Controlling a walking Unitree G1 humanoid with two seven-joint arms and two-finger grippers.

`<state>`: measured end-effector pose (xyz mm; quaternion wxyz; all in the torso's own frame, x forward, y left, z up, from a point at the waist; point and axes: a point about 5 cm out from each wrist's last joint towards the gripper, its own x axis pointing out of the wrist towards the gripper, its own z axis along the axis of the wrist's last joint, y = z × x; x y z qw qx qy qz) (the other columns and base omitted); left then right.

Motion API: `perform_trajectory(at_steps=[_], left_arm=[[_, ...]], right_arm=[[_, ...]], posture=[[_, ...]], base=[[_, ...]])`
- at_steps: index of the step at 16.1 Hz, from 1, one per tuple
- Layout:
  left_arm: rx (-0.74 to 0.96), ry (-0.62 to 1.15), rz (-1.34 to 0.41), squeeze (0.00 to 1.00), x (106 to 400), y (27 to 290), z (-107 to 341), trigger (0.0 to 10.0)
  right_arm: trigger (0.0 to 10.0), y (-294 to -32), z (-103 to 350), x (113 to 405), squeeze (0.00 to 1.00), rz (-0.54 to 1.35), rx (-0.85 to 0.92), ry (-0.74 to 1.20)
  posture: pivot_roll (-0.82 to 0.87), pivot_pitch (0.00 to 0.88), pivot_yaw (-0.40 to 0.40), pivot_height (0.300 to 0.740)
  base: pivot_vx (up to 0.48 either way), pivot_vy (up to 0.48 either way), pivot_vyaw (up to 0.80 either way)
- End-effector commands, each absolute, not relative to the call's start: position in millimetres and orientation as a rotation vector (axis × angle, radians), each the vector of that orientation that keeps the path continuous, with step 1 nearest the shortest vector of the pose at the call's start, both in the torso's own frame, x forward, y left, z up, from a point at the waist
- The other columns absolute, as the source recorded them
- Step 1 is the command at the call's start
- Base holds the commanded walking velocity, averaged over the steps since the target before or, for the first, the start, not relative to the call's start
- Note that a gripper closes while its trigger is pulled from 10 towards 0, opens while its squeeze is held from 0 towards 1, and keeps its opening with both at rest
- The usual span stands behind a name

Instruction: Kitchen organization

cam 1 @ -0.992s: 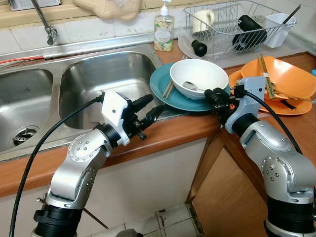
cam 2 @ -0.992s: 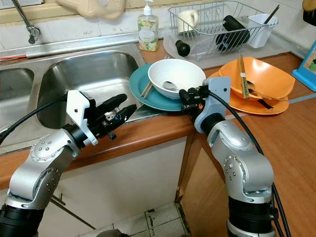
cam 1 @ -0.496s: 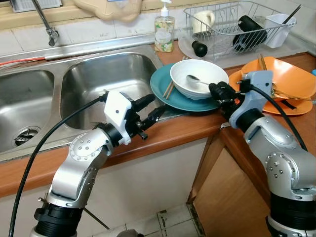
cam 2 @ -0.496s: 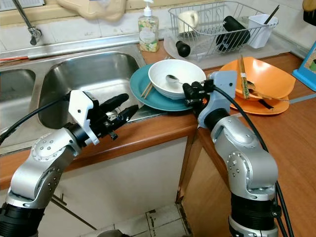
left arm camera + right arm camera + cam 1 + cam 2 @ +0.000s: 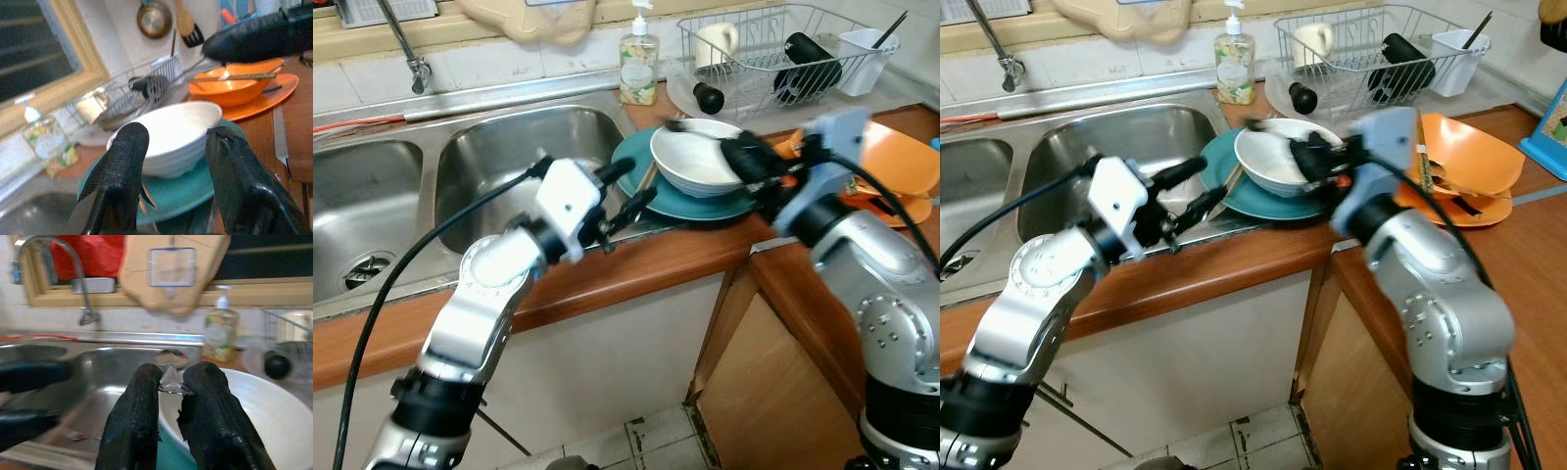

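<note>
2 arms have shifted in the last sec. The right gripper (image 5: 1304, 157), which sat low at the counter (image 5: 636, 269) edge by the bowl (image 5: 697, 157), is now up over the bowl w/ a spoon (image 5: 171, 363) pinched in its narrow fingers; the spoon lay in the bowl before. The right wrist view shows the handle squeezed between both pads, spoon head sticking out past the fingertips toward the sink (image 5: 524, 157). Motion blur on the arm suggests it's mid-swing. The left gripper (image 5: 631, 196) has risen from the counter front to the rim of the teal plate (image 5: 636, 166), fingers spread wide, holding nothing, bowl framed between them in the left wrist view.

Meaning, probably: cutlery is being cleared 1st, so bowl + plate can be separated after. Spoon likely heads for the sink or the rack (image 5: 773, 49); can't tell which.

Bowl: white, deep, upright, sitting on the teal plate at the counter corner just beside the sink. Chopsticks (image 5: 646, 178) rest on the plate, tucked part-way under the bowl. Spoon: metal, shiny, small, held clear of the bowl's rim. Grip is near 1 end of a thin handle, so it could twist or slip.
</note>
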<state>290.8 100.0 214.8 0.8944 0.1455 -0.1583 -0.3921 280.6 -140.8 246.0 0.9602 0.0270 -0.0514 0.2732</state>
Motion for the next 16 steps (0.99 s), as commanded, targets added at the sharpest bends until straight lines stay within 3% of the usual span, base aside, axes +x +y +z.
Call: perform_trajectory(at_steps=[1,8,9,11,12,13,16], left_arm=[[0.332,-0.343,-0.821,0.00,294.3,97.2,217.1,10.0],[0.502,-0.395,-0.860,0.00,311.1,87.6,218.4,10.0],[0.517,-0.394,-0.863,0.00,311.8,87.7,217.5,9.1],[0.580,-0.398,-0.861,0.00,315.8,88.3,216.1,4.0],[0.606,-0.399,-0.858,0.00,317.6,88.4,216.2,2.3],[0.638,-0.403,-0.855,0.00,319.1,88.7,216.5,0.0],[0.695,-0.408,-0.850,0.00,323.0,90.1,216.0,0.0]], right_arm=[[0.0,-135.1,251.3,277.9,0.00,0.602,0.042,-0.115],[0.0,-112.5,251.0,266.6,0.00,0.789,-0.038,-0.078],[0.0,-112.1,251.3,266.4,0.00,0.794,-0.040,-0.077],[0.0,-110.2,250.7,265.0,0.00,0.815,-0.053,-0.070],[0.0,-109.6,250.3,264.7,0.00,0.819,-0.056,-0.068],[0.0,-108.9,249.6,264.7,0.00,0.822,-0.060,-0.065],[0.0,-108.4,248.6,265.5,0.00,0.816,-0.062,-0.060]], posture=[[-0.03,0.000,0.069,0.740],[-0.05,0.000,0.082,0.740],[-0.05,0.000,0.082,0.740],[-0.05,0.000,0.080,0.740],[-0.05,0.000,0.080,0.740],[-0.05,0.000,0.079,0.740],[-0.05,0.000,0.082,0.740]], base=[[0.000,0.000,0.00],[0.000,0.000,0.00],[0.000,0.000,0.00],[0.000,0.000,0.00],[0.000,0.000,0.00],[0.000,0.000,0.00],[0.000,0.000,0.00]])
